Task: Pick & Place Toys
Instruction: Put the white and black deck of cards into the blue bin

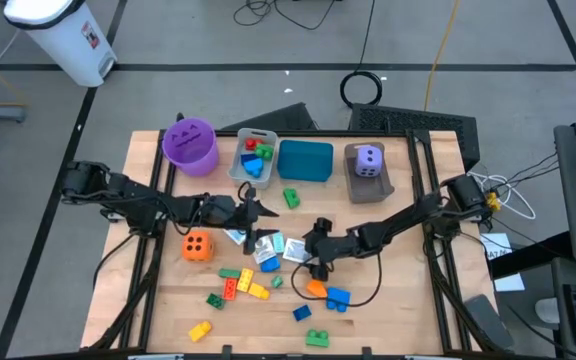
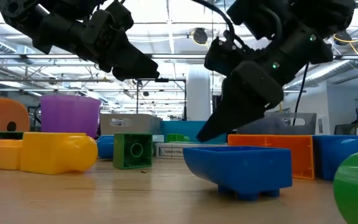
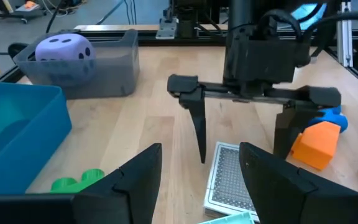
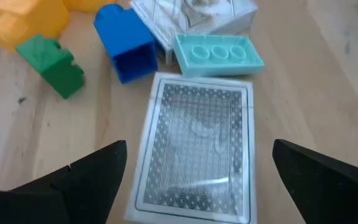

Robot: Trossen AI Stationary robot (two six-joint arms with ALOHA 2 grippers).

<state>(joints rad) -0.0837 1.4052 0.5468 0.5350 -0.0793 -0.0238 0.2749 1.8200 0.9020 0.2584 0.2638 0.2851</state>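
Two dark robot arms at work over a pale wooden counter point(image 1: 388, 320); right end effector point(image 1: 313, 262) near the counter's middle, fingers spread wide, poised directly above a flat patterned white card point(image 4: 194, 149) lying on the wood, nothing held; left end effector point(image 1: 260, 212) just left of it, fingers partly apart, empty, facing the right one across the same card point(image 3: 229, 180); many small plastic bricks scattered over the front half of the counter: orange brick point(image 1: 315, 288) and blue brick point(image 1: 337, 297) just beside the right end effector, green brick point(image 1: 292, 197) behind the middle, yellow, red and green bricks in a loose cluster point(image 1: 238, 283) at front left, yellow brick point(image 1: 199, 330) and green brick point(image 1: 316, 338) near the front edge; further cards and a pale teal brick point(image 4: 219, 54) in a small heap point(image 1: 268, 250) between the two end effectors; orange soft die with dark pips point(image 1: 197, 245) on the counter below the left arm; purple soft die with dark pips point(image 1: 368, 160) resting inside a grey plastic bin point(image 1: 382, 186) at back right; teal rectangular bin point(image 1: 305, 161) at back centre; second grey bin point(image 1: 239, 162) beside it holding red, blue and green bricks; purple round bucket point(image 1: 189, 143) at back left
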